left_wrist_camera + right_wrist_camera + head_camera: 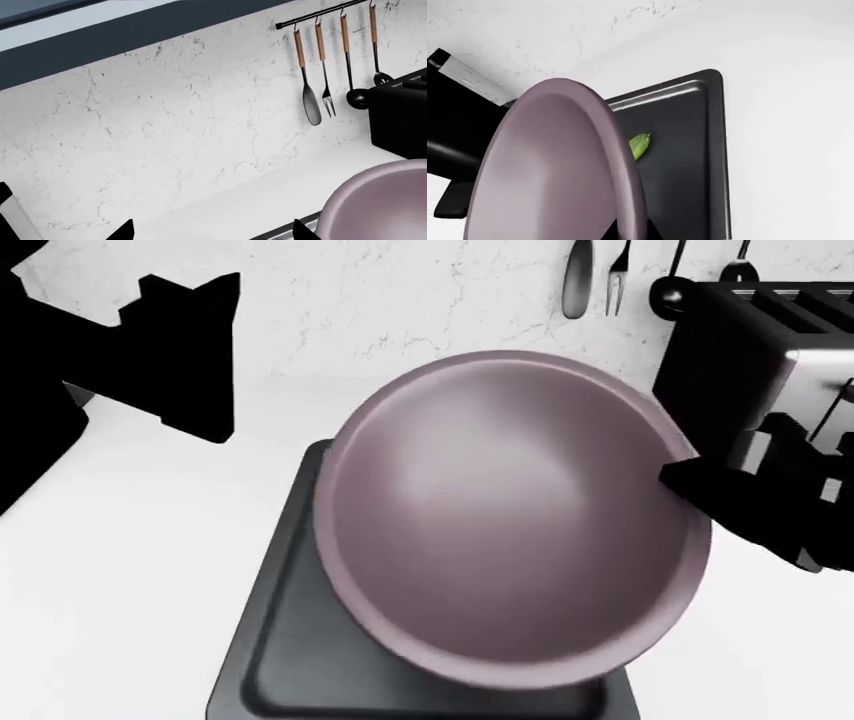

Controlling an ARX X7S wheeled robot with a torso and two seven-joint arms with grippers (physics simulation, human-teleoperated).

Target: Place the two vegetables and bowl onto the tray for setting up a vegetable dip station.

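No brand, label or readable writing anywhere. Nearest in the head view: flat rectangular dark grey metal baking tray [287,640] on the white bench [120,570]. Above the tray, tilted and clear of its floor, the large round deep mauve-purple bowl [514,515], hiding most of the tray. At the bowl's rim on the toaster side, the right hand [681,478], clenched on that rim, black fingertips [627,232] straddling the edge in the right wrist view. Under the bowl, on the tray floor, a small light-green thing [639,145]; carrot not visible. Left hand [187,350] raised, well apart from the bowl, fingertips [123,231] spread and released. Beyond the bowl, a dark steel toaster [761,360]. Farthest, black utensils with wooden handles [333,65] hanging on a rail against the marbled wall.
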